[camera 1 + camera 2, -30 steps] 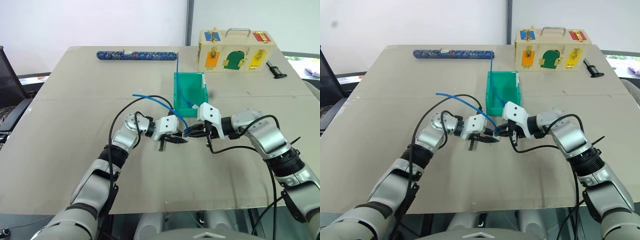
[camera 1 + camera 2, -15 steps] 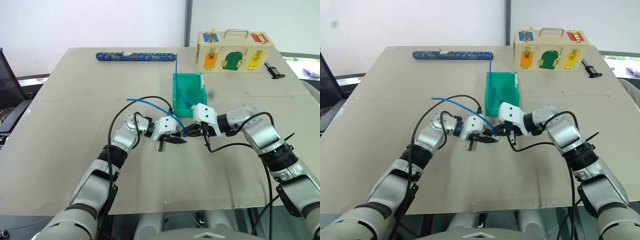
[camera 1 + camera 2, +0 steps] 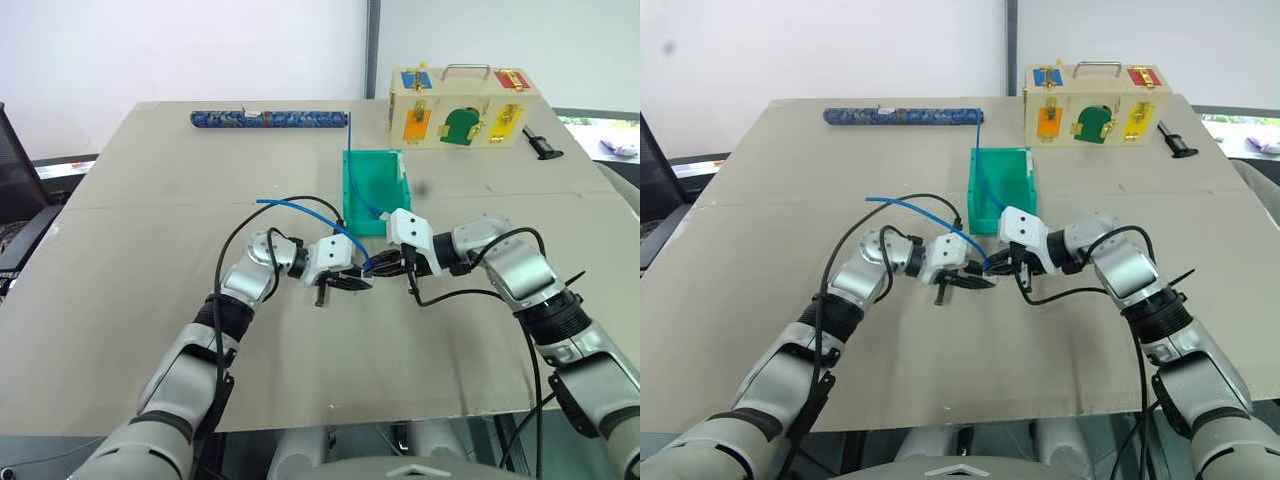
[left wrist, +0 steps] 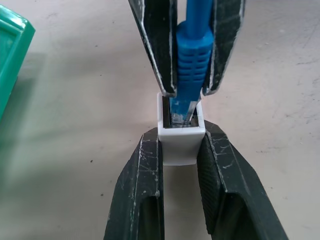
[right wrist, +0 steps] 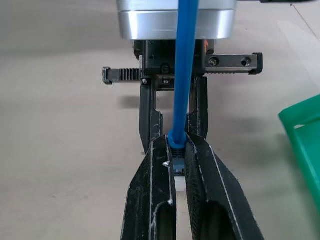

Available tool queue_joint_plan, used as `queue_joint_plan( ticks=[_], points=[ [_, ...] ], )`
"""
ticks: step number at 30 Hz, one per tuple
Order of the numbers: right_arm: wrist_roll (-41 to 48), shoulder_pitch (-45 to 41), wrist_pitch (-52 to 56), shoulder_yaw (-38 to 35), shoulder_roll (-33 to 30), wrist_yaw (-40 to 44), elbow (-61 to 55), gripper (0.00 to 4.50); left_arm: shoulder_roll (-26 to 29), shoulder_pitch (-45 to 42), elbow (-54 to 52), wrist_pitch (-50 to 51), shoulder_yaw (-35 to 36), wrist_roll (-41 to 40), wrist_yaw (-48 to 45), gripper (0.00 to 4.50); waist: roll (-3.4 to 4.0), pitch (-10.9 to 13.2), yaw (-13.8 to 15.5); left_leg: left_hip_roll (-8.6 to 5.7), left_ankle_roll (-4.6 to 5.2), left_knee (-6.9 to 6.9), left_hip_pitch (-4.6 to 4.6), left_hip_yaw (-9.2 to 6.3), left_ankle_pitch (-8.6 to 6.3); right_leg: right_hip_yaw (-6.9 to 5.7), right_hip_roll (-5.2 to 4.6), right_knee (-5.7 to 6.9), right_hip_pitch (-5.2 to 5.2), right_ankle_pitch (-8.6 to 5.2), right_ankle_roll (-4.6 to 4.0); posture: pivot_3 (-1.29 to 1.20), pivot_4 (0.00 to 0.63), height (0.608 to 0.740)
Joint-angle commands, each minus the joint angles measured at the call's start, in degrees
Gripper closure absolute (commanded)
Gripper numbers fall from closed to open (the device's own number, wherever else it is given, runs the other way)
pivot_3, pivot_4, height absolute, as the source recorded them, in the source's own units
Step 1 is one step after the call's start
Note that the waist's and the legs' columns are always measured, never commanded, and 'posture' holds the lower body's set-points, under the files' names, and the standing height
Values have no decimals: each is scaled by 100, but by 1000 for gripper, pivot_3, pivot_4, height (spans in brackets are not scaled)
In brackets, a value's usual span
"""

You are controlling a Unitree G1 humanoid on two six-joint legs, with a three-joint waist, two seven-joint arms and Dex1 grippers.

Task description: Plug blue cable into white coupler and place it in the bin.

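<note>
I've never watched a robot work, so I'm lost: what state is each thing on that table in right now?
Small white plastic coupler: clamped in left fingers, plug entering its socket.
Thin bright-blue cable: plug end pinched by right fingers.
Teal plastic bin: upright behind the hands, the cable's far end rising over it.
Pale wooden box: coloured doors shut.
Dark-blue patterned roll: lying flat.

You are in a robot lab or test room: a bare beige table [image 3: 120, 300], plain white walls [image 3: 180, 45], a wooden lock-training box [image 3: 463, 103].

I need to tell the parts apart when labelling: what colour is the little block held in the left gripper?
White; the coupler shows best in the left wrist view.
</note>
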Motion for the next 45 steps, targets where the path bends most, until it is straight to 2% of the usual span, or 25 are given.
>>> queue_joint_plan(
  ticks=[1,9,19,22,24,26,29,32,34,35,40,45],
  points=[
    [-410,337,268,763,77,243,772,4500,-59,-6,-273,1,38,-114,-95,4183,0,-2,-4,0,0,-3,1,0,0,0,0,0,0,0,0,0,150,740],
    [-227,297,448,511,284,324,1131,4500,-51,-41,-216,-11,72,-138,-140,4183,3,-19,-25,3,0,-5,13,0,0,1,3,5,4,0,0,0,150,740],
    [-674,408,-148,700,266,318,1668,4500,-41,-118,-113,-1,87,-173,-302,4183,5,-26,-25,2,0,-9,13,2,0,3,3,4,4,-1,0,0,150,740],
    [-699,443,-394,580,378,99,1742,4500,-36,-124,-118,7,85,-173,-320,4183,3,-32,-31,2,0,-13,19,2,0,4,4,5,4,-1,0,0,150,740],
    [-612,433,-894,214,516,-281,1763,4500,-31,-112,-152,30,94,-182,-331,4183,-2,-33,-40,3,0,-28,37,7,0,9,4,5,12,-2,0,0,150,740],
    [-249,481,-992,-266,561,-409,1393,3816,-17,-91,-212,93,127,-209,-336,4183,-5,-31,-39,4,0,-62,81,18,0,19,5,4,32,-13,0,0,150,740],
    [316,709,-819,-903,401,-458,223,2730,28,-20,-347,226,192,-262,-336,4183,18,-4,-21,4,0,-67,71,9,1,16,8,6,27,-22,4,0,150,740],
    [858,956,-353,-1523,176,-779,-1299,1084,69,93,-677,632,310,-404,-308,4183,18,4,-13,1,-1,-56,1,4,1,15,5,8,-31,-9,-15,0,150,740],
    [1136,1121,20,-1839,7,-1038,-2183,275,123,155,-925,921,372,-504,-261,4183,15,18,-17,0,-2,-49,-36,-9,2,15,-1,14,-69,-8,-15,0,150,740],
    [1247,1231,209,-1963,-121,-1139,-2605,33,163,189,-1067,1121,419,-586,-248,4183,16,19,-14,-1,-2,-49,-39,-19,1,15,-4,12,-72,-8,-14,0,150,740],
    [1368,2181,918,-2712,-731,-1965,-4319,33,259,259,-1999,2775,910,-1229,214,4183,8,24,39,-2,-1,-56,-61,-60,1,-19,-4,-14,-71,-12,-11,0,150,740],
    [1247,3849,1264,-3564,-798,-2875,-5502,33,-135,-683,-2535,5896,1822,-2153,1768,4183,-7,45,150,-11,-1,-21,-86,-62,1,-48,-7,-10,-65,-16,-2,0,150,740]
  ],
)
